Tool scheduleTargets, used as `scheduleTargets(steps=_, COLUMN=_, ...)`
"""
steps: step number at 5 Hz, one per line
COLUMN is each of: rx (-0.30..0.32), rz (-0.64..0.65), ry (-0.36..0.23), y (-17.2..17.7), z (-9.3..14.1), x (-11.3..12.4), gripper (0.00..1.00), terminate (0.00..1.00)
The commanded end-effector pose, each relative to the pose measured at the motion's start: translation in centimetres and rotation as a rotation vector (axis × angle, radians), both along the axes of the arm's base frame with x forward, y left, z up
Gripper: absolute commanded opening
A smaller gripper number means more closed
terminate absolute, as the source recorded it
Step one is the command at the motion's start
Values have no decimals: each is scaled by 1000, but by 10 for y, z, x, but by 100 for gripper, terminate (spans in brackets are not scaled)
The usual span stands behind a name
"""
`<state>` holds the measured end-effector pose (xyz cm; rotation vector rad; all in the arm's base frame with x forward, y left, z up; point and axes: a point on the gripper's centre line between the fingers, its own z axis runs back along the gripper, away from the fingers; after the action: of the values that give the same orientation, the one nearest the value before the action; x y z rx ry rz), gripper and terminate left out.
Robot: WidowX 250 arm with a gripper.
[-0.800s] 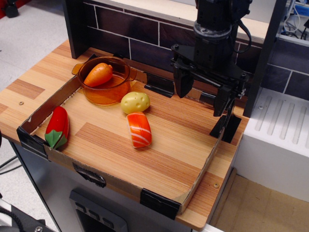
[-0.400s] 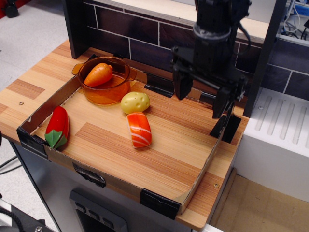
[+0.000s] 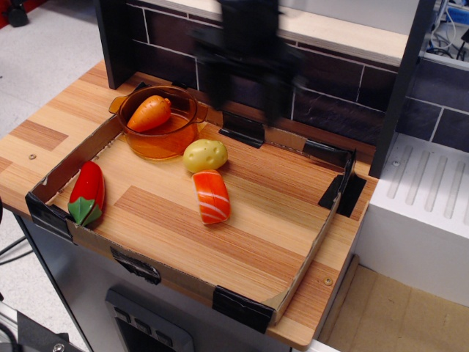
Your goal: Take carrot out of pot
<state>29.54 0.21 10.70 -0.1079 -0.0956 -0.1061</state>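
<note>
since the frames from 0.8 s and 0.4 s back, the tool (image 3: 245, 92) has swept from the right side of the tray to a spot up near the back wall, just right of the pot (image 3: 157, 123). it is heavily motion-blurred (little more than a dark smear against the dark tiles), so whether its jaws stand wide or narrow cannot be told from this view, and nothing can be seen held between them. everything else looks unmoved: the carrot (image 3: 149, 112) lies inside the pot, tilted, with its thicker end toward the back right. the pot sits in the far left corner of the cardboard tray (image 3: 154, 273) on the wooden desk (image 3: 37, 136).

the shift reads as the approach phase of the task: the arm seems to be travelling toward the pot, and the grasp has not begun. the carrot is not yet touched, so none of the removal is done. the tool is high and to the right of the pot, and would likely need to go further left and then down.

the potato (image 3: 205, 155) rests just beside the pot, with the salmon piece (image 3: 211, 196) touching or nearly touching its front. the red pepper (image 3: 87, 192) lies well apart at the left wall.

no brand, label or readable writing shows anywhere.
</note>
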Motion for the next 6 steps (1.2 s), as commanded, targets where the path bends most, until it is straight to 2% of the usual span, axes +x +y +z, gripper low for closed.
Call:
scheduleTargets(steps=1, rx=51, rz=1, ry=-76, y=66, z=17, x=15, gripper=100, terminate=0)
scheduleTargets(steps=2, rx=119, rz=14, ry=-78, y=87, z=5, x=24, gripper=100, terminate=0)
scheduleTargets(steps=4, rx=178, rz=38, ry=-35, y=105, z=-17, x=32, gripper=100, terminate=0)
scheduleTargets(steps=6, rx=208, rz=59, ry=-30, y=121, z=-25, x=40, gripper=100, terminate=0)
